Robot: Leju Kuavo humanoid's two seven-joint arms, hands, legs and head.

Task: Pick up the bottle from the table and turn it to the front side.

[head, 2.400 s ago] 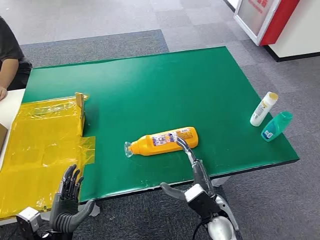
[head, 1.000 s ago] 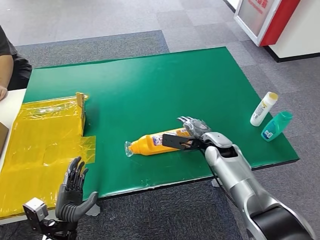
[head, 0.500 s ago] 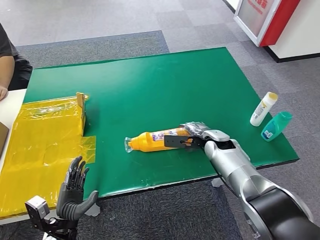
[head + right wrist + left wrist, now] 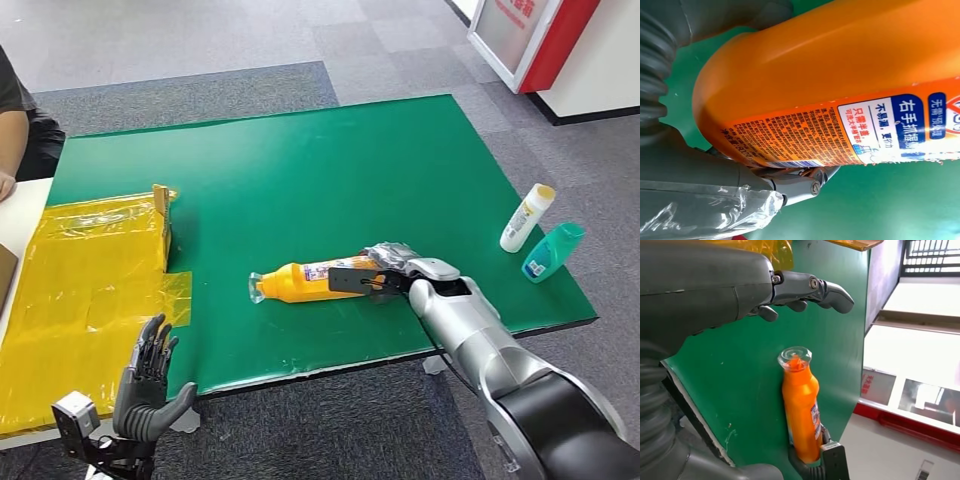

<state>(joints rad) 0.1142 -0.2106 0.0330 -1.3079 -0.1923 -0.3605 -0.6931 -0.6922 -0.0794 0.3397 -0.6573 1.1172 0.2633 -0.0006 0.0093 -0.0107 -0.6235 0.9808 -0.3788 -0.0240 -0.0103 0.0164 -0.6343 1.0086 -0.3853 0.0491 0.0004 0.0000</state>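
right hand (image 4: pixel 383 268) now holds orange bottle (image 4: pixel 302 281), base still on the table; left hand (image 4: pixel 147 385) spread.

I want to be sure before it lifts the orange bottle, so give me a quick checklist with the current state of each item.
1. Right hand around the base end of the orange bottle: ok; thumb on the near side, fingers over the far side.
2. Grip firm enough to lift: cannot tell; no view shows the pressure.
3. Bottle off the green table: not ok; it lies on its side on the mat.
4. Clear cap on: ok, seen in the left wrist view.
5. Left hand out of the way: ok; open, at the near table edge.
6. White bottle and teal bottle apart from the grasp: ok.
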